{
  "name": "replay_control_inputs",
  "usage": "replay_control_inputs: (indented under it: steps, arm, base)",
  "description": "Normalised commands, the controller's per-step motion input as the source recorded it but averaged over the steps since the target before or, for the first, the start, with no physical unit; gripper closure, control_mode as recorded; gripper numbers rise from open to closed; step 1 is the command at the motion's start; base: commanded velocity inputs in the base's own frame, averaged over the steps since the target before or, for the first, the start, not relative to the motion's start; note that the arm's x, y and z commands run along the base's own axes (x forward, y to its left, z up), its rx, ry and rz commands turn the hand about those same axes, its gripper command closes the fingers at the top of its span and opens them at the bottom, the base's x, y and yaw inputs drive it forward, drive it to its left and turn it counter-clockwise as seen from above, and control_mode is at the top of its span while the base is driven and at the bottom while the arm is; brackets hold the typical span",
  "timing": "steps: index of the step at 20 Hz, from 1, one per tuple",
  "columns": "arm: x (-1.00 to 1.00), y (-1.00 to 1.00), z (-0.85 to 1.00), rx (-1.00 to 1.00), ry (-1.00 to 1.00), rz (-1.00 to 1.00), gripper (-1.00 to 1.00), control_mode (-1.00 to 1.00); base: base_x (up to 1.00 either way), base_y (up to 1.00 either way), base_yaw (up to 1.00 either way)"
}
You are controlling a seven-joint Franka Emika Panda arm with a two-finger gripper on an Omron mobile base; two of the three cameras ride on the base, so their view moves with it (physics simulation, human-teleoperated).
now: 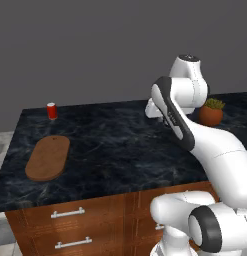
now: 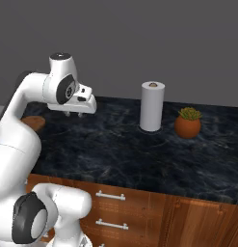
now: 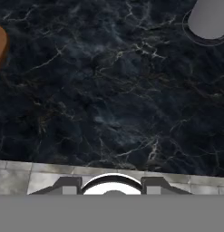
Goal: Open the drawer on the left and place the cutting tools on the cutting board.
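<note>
The black marbled worktop spans the cabinet, and the drawer on the left sits closed just under its front edge, well below and to the left of the gripper, which hangs over the middle of the worktop with nothing in it; I cannot tell how far apart its tips stand. That reddish-brown drawer front carries a silver bar handle running level. The rounded brown cutting board lies bare on the left.
</note>
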Motion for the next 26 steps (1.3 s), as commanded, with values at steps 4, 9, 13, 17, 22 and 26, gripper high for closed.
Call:
replay_control_inputs:
  steps: [4, 9, 13, 17, 22, 26]
  arm:
    - [-0.10, 0.33, -0.03, -0.10, 0.00, 0.06, -1.00, -1.00]
    - [-0.43, 0.99, -0.35, -0.31, -0.07, 0.20, -1.00, -1.00]
    - [-0.63, 1.00, -0.57, -0.37, -0.10, 0.30, -1.00, -1.00]
    - [-0.71, 1.00, -0.65, -0.37, -0.12, 0.33, -1.00, -1.00]
    - [-0.53, 1.00, -0.62, -0.38, -0.07, 0.32, -1.00, -1.00]
    - [-0.37, 1.00, -0.59, -0.37, -0.03, 0.32, -1.00, -1.00]
  base:
    - [0.00, 0.00, 0.00]
    - [0.00, 0.00, 0.00]
    - [0.00, 0.00, 0.00]
    - [0.00, 0.00, 0.00]
    - [0.00, 0.00, 0.00]
    - [0.00, 0.00, 0.00]
